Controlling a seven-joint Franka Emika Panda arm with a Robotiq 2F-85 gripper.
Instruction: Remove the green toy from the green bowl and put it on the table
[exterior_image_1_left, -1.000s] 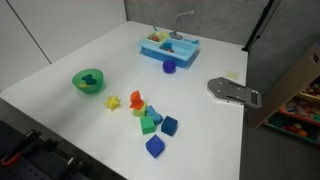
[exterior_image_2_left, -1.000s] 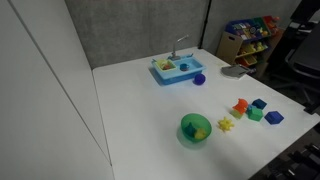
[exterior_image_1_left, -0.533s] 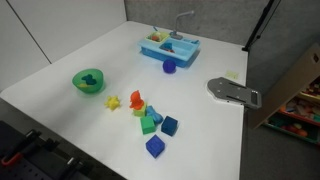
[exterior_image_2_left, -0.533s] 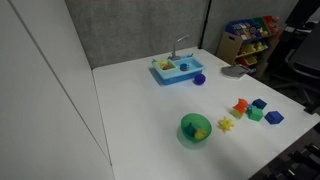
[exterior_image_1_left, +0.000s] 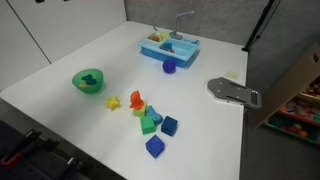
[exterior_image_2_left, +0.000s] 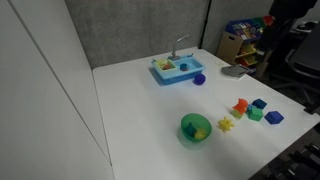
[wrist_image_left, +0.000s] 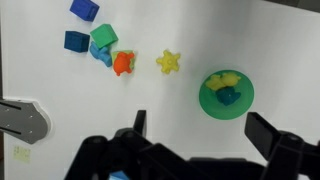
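The hand (wrist_image_left: 198, 128) hangs high over the tabletop (exterior_image_1_left: 70, 50), fingers spread wide and holding nothing. The green toy (wrist_image_left: 229, 96) sits inside the green bowl (wrist_image_left: 208, 102), close to a tabletop edge, with the yellow star toy (wrist_image_left: 168, 62) nearby. It looks like light, hard plastic, lumpy and probably slippy, so pinching across its middle from straight above seems safest.

tool (wrist_image_left: 201, 140), jaws spread wide

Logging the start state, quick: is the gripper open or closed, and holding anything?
Gripper: open, holding nothing; the green toy lies in the green bowl.
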